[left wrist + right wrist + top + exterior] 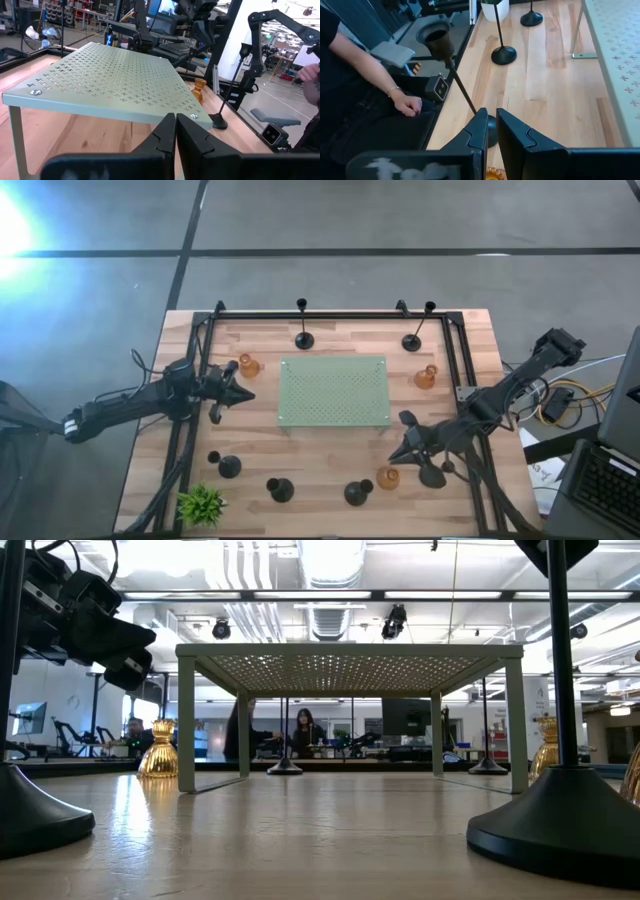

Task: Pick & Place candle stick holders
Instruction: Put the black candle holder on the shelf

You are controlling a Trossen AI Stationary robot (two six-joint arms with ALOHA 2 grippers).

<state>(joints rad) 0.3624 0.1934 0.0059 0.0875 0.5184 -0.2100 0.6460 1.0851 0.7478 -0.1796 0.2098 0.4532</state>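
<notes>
Black candle stick holders stand by their round bases along the far edge (302, 340) (412, 342) and near edge (230, 467) (280, 490) (358, 493). Amber glass holders stand left (248, 365) and right (427, 377) of the raised pale green mat (333, 390), and one stands near the front (388, 477). My left gripper (243, 393) (175, 131) is shut and empty at the mat's left side. My right gripper (395, 457) (491, 131) is shut and empty above the near right area. It points at a black holder (451, 65) standing just beyond its tips.
A small green plant (202, 505) stands at the near left corner. A black frame rail (330, 312) runs along the table's far side and down both flanks. A person's arm (375, 75) shows beyond the table's near edge. Bare wood lies in front of the mat.
</notes>
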